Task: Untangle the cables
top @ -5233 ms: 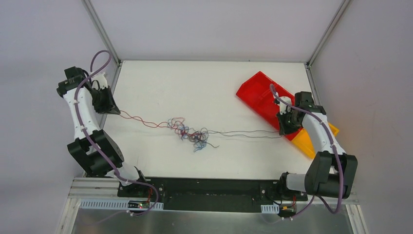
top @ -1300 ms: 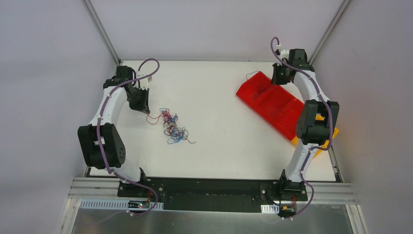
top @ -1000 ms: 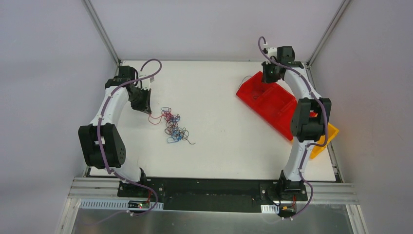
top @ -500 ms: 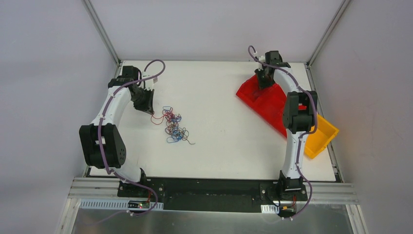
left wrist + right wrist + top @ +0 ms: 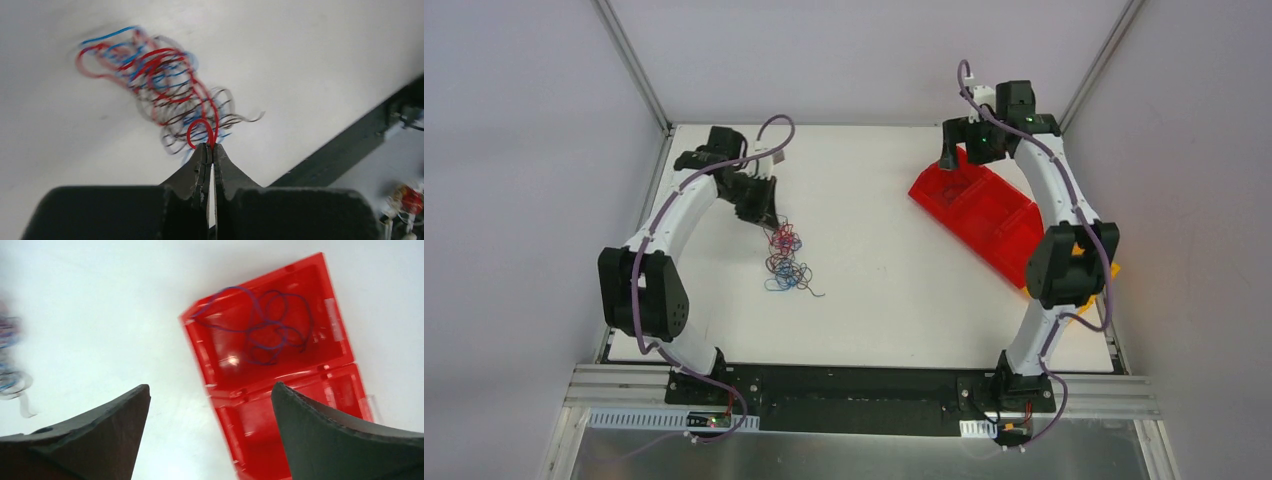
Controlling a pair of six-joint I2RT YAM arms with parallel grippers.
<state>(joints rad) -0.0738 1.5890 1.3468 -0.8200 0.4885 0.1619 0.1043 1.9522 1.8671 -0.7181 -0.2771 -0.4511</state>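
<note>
The cables (image 5: 786, 262) are a small tangle of thin red, blue and dark wires on the white table, left of centre. My left gripper (image 5: 767, 216) hangs just beyond the tangle's far end. In the left wrist view it (image 5: 210, 146) is shut on a red wire loop (image 5: 200, 127) that runs into the tangle (image 5: 160, 85). My right gripper (image 5: 952, 157) hovers over the far end of the red tray (image 5: 994, 225). It (image 5: 210, 387) is open with nothing between its fingers. One dark wire (image 5: 265, 330) lies coiled in the tray's end compartment.
The red tray (image 5: 310, 400) has several compartments and lies slanted at the right. A yellow bin (image 5: 1110, 270) shows behind the right arm near the table's right edge. Metal frame posts stand at both far corners.
My right gripper has opened and let the dark wire drop into the red tray. My left gripper has moved right with the red wire, dragging the tangle's top along.
</note>
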